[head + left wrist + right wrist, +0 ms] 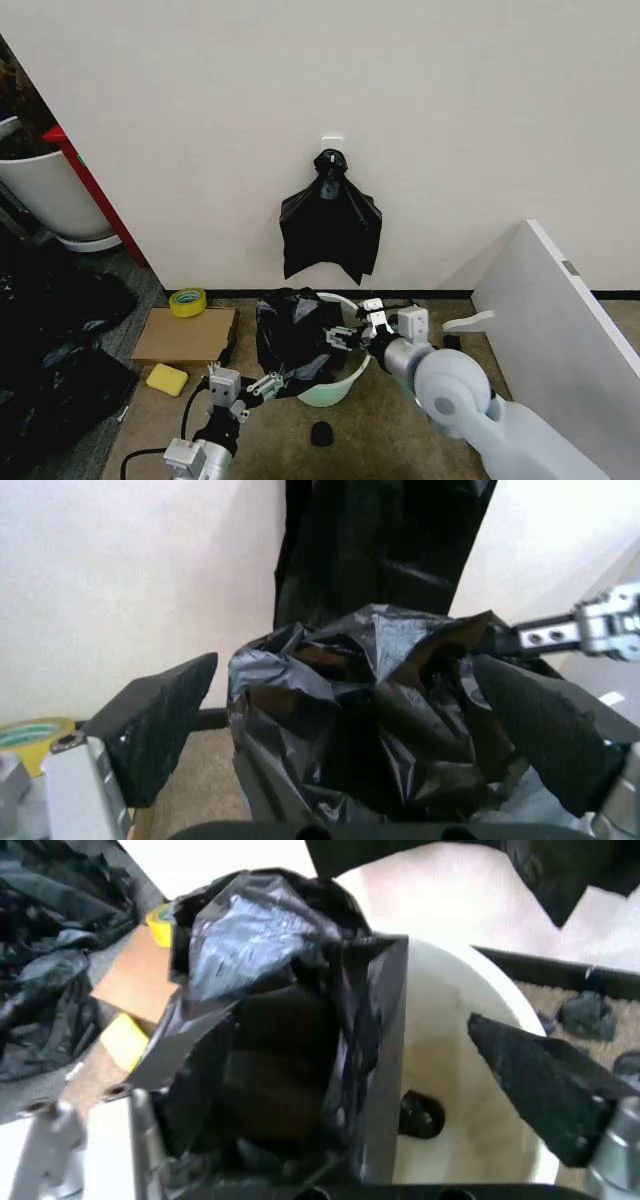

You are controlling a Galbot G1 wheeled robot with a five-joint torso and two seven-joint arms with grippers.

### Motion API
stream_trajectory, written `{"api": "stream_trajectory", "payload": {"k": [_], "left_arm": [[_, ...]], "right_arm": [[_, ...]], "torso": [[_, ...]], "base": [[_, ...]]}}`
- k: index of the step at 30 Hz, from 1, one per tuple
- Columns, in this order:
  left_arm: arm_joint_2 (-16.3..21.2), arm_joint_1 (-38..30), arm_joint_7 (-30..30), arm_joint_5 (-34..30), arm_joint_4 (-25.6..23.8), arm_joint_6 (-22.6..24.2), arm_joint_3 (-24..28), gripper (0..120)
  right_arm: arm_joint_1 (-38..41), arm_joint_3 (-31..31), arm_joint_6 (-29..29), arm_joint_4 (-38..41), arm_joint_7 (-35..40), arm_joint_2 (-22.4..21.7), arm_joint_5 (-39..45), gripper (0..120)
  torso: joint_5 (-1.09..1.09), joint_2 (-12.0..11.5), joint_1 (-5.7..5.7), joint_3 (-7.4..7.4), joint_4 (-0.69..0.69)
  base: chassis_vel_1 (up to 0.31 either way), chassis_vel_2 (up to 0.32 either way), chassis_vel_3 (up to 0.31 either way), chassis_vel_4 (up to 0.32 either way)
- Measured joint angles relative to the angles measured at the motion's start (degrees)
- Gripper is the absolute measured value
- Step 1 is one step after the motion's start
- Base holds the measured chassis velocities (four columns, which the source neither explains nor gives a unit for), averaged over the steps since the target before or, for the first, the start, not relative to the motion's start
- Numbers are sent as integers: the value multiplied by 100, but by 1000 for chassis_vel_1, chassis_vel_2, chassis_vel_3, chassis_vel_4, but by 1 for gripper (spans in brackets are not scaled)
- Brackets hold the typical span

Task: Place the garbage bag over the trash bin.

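Right gripper (345, 333): fingers spread, at the bin's right rim, one finger against bag plastic.
Left gripper (272, 381): fingers spread, near-left of the bag.
Garbage bag (292, 331): bunched over the bin's left side.
Trash bin (335, 385): upright, base hidden, interior partly exposed.

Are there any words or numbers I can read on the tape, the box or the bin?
No readable text anywhere.
Yellow tape roll: no legible print.
Cardboard box: plain.
Trash bin: no label showing.
Garbage bag: plain black.
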Motion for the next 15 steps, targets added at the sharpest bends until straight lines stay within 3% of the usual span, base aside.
{"api": "stream_trajectory", "payload": {"k": [4, 5, 10, 15], "left_arm": [[57, -88, -12, -92, 20, 79, 27, 100], [109, -137, -38, -138, 30, 139, 42, 100], [212, -157, -119, -194, 33, 316, 67, 100], [260, -538, -263, -403, 227, 831, 156, 100]], "right_arm": [[217, -148, -15, -182, -99, -4, -127, 80], [395, -271, -16, -363, -263, -27, -266, 73], [788, -535, 1, -579, -544, -65, -424, 70], [1054, -765, -85, -670, -497, -64, -422, 50]], "torso": [[0, 0, 0, 0, 1], [0, 0, 0, 0, 1], [0, 0, 0, 0, 2], [0, 0, 0, 0, 2]], "base": [[0, 0, 0, 0], [0, 0, 0, 0], [0, 0, 0, 0], [0, 0, 0, 0]]}}
